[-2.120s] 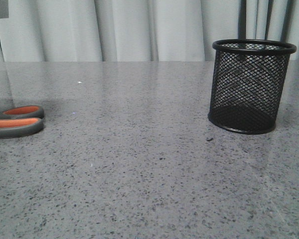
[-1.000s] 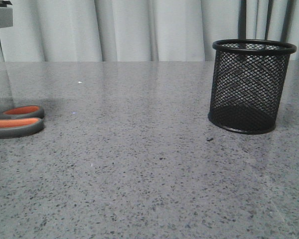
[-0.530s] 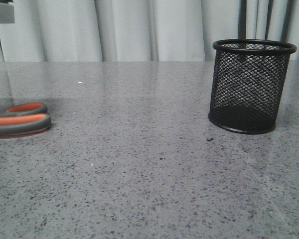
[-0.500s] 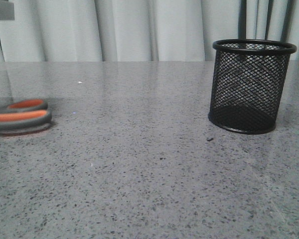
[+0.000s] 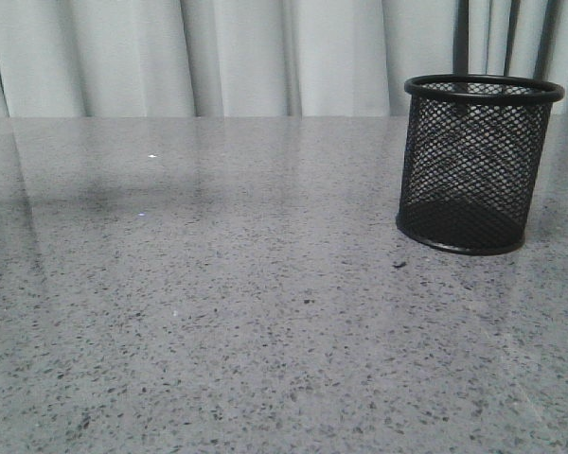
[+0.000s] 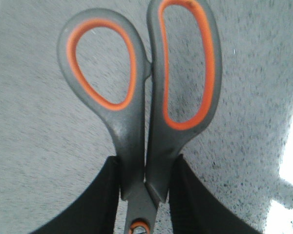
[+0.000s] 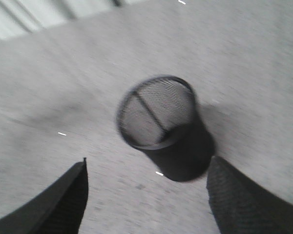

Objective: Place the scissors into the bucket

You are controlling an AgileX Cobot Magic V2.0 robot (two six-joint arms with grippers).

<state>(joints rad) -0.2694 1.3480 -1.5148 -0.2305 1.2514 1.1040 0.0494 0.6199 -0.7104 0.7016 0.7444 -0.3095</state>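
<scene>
The table [image 5: 218,312], grey speckled stone, fills every view, with the bucket [image 5: 478,165] the largest thing standing on it. The bucket is upright, its round mouth open upward, which is what a drop from above calls for. It sits ahead of and below the right gripper [image 7: 146,195], whose two dark fingers are spread wide with nothing between them; the bucket shows framed in that gap. That arm is probably hovering as a lookout or to steady the bucket, though this is only a guess.

The scissors [image 6: 146,97] are out of the front view and show only at the left gripper [image 6: 145,183], which is clamped on them just below the handles, near the pivot screw. The two loops reach out beyond the fingertips over the table; the blades are hidden back between the fingers. Gripping at the neck likely keeps the blades shut and the weight close in.

The scissors have dark grey loop handles lined in orange, one loop longer than the other, pressed side by side.
</scene>
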